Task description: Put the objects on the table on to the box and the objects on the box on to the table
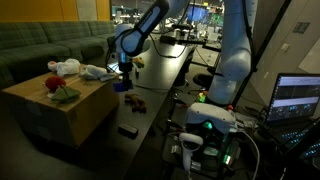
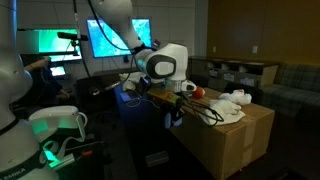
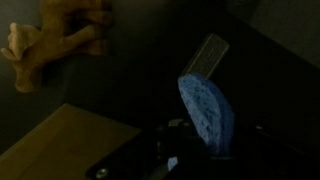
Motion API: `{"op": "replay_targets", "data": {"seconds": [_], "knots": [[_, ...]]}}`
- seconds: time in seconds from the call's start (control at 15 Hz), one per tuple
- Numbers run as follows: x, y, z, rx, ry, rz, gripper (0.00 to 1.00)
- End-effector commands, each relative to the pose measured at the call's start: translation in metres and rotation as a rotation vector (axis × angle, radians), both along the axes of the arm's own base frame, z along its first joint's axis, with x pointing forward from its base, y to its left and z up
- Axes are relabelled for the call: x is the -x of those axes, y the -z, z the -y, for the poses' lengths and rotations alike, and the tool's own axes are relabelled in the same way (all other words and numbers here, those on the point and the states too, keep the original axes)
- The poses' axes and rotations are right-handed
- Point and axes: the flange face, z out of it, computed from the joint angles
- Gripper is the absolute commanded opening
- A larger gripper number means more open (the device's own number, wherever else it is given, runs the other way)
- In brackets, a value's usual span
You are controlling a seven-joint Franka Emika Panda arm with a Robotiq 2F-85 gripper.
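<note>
The small blue piece is a rounded pad of mid blue with a rough, fuzzy face. A dark, solid block lying on the table shows past its far end. The gripper is closed on this piece. In the wrist view the piece stands straight up out of the dark fingers at the bottom edge. It hangs in the air with the gripper over the black table and rests on nothing.

The wrist view shows the piece most plainly. Beyond the gripper and off to one side, it also shows a small brown item, lumpy and limbed like a toy animal, against the dark table top. Nearer, on that same side, is a tan corner of the cardboard box.

In both exterior views the blue piece is a small blue patch at the gripper's fingers. They show the wider setting, with the gripper just beside the box's side, near the level of its top edge. On the box top, away from the gripper, lie a red-and-green soft toy and white cloth pieces. Below the gripper, a small flat black block lies on the table. A green sofa stands behind the box, and a laptop glows well apart from the gripper.
</note>
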Motion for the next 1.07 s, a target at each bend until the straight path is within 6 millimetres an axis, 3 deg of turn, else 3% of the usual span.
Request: {"op": "replay_targets", "data": {"seconds": [0.0, 0.53, 0.93, 1.0], "knots": [[0.027, 0.041, -0.001, -0.01, -0.004, -0.006, 0.06], [0.059, 0.142, -0.006, 0.002, 0.071, 0.107, 0.06], [0.061, 0.182, -0.002, 0.052, 0.139, 0.161, 0.08], [0.059, 0.185, -0.002, 0.049, 0.155, 0.165, 0.37]]}}
